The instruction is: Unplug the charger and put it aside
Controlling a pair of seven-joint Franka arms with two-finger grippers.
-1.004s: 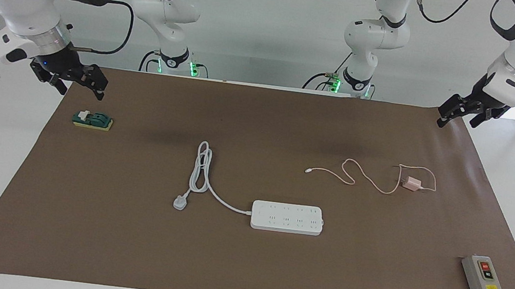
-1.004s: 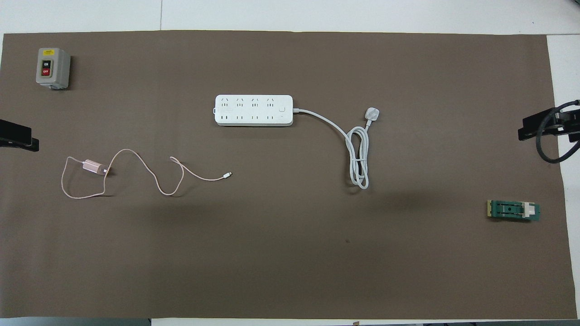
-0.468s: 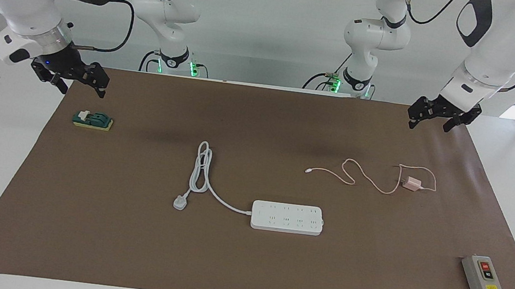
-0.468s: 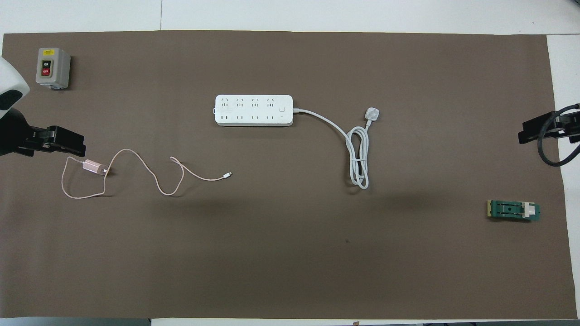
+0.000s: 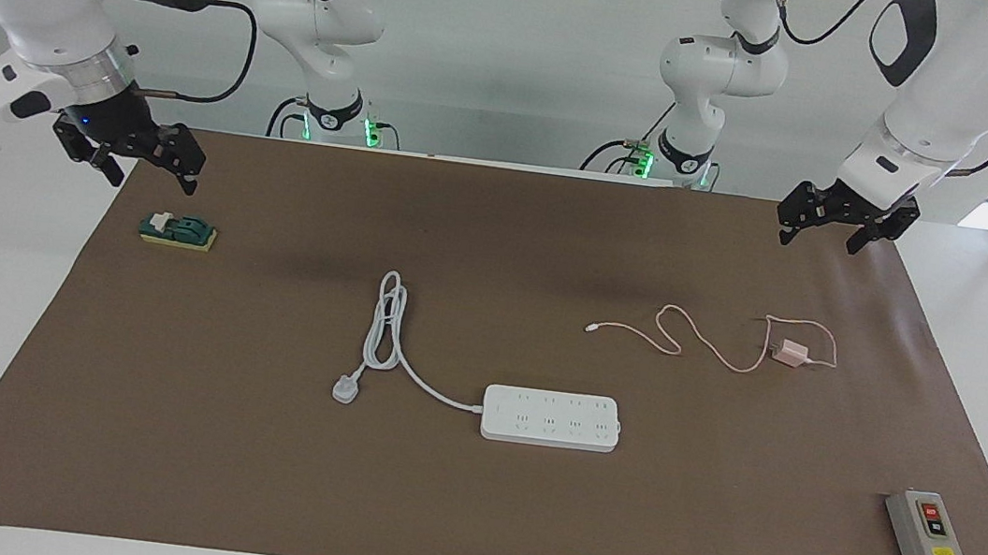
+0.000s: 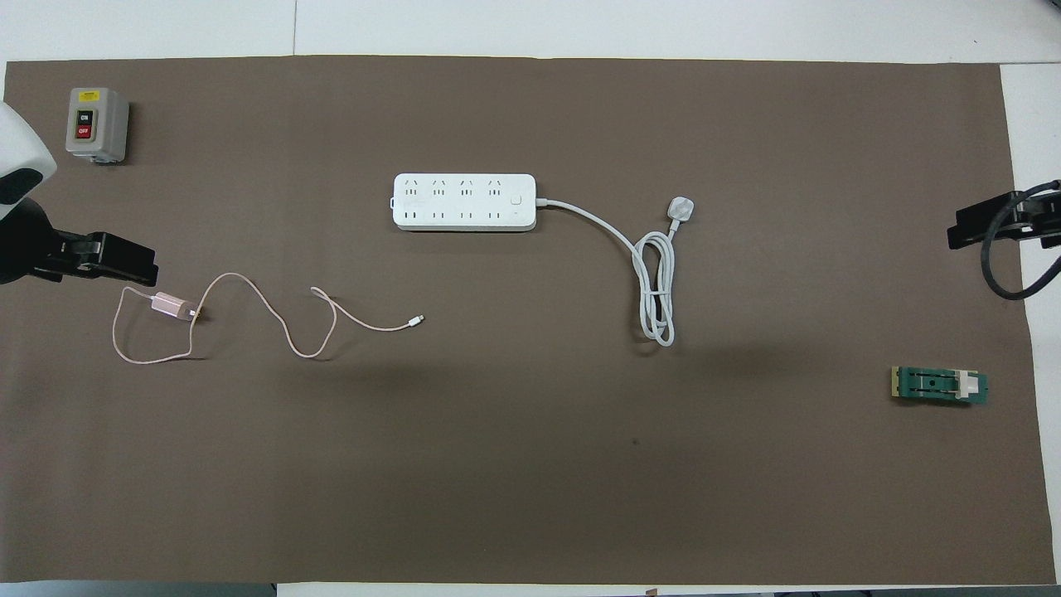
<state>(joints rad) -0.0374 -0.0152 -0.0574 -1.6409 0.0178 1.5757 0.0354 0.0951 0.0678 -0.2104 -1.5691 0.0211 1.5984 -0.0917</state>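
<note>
charger (image 5: 790, 353) | you see it already unplugged, lying loose on the mat toward the left arm's end, well apart from the power strip (image 5: 550, 417) | left gripper (image 5: 834, 227) open, empty, raised | right gripper (image 5: 137, 156) waits, open | little left

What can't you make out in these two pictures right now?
- Overhead view: the left arm is cut off by the picture's edge.
- Overhead view: the right claw barely shows at the edge.
- Facing view: lettering on the grey switch box is too small to read.
</note>
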